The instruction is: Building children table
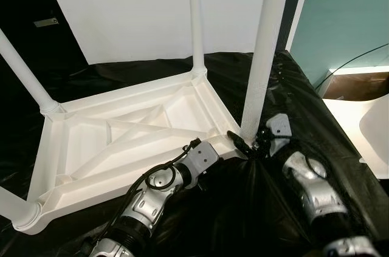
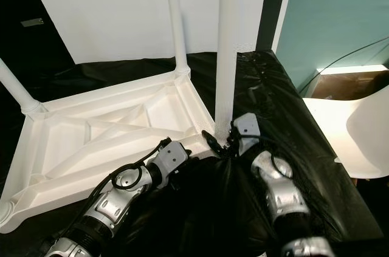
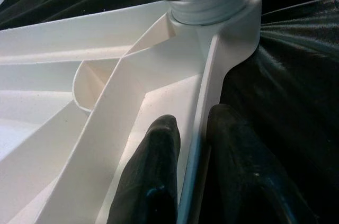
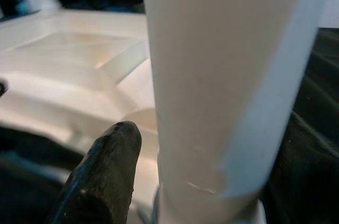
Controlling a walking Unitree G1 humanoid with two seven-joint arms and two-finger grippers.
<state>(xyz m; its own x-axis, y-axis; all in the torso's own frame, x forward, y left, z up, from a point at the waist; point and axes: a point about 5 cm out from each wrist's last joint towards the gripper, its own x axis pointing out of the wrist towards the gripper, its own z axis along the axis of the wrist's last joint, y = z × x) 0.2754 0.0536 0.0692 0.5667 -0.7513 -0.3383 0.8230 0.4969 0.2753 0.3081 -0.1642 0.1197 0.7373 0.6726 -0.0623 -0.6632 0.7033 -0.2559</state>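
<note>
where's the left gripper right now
In the head views, the left gripper sits low at centre, at the near edge of the upturned white tabletop. Its jaws straddle the rim beside the corner leg that the right gripper is at.

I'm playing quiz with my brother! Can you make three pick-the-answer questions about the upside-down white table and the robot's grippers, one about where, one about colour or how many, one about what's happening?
1. Where is the right gripper?
A. At the base of the nearest leg
B. On the floor
C. On the wall

2. How many legs stand up from the upside-down table top?
A. One
B. Two
C. Four

3. What is the left gripper doing?
A. Hanging idle
B. Pinching the table top's edge rib
C. Holding a cup

Answers: 1 A, its black fingers sit against that leg where it meets the corner socket. 2 C, a white leg rises from each corner. 3 B, the left wrist view shows one finger on each side of the rim.
</note>
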